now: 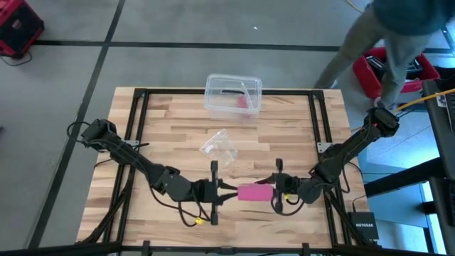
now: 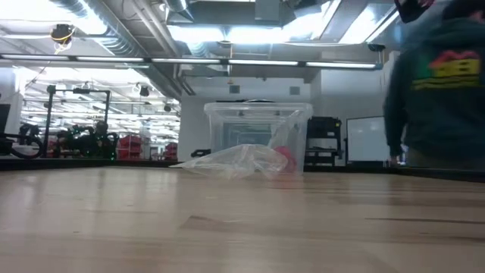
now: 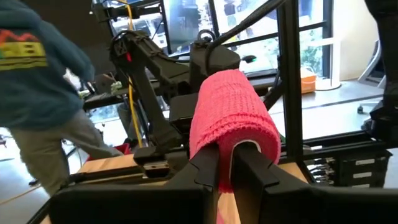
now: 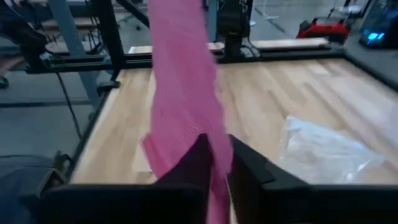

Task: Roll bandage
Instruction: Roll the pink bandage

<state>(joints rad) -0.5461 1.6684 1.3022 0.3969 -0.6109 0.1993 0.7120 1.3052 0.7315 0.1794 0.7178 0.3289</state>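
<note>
The bandage (image 1: 254, 192) hangs between my two claws near the tabletop's (image 1: 170, 135) front edge, its long axis running claw to claw, both equally near; my left claw (image 1: 226, 190) is clamped on one end, my right claw (image 1: 273, 192) pinches the other, though I can't tell how firmly; my wrist views show both pinches, while the low view shows only the clear box (image 2: 256, 136) and wrapper (image 2: 231, 161).

High view: overhead, straight down on the whole table (image 1: 178, 128). Low view: tabletop height, level across toward the clear plastic box (image 2: 256, 133) and plastic wrapper (image 2: 235, 161), both shared with overhead. Wrist views: very close on the bandage (image 3: 233, 118), apparently facing each other.
</note>
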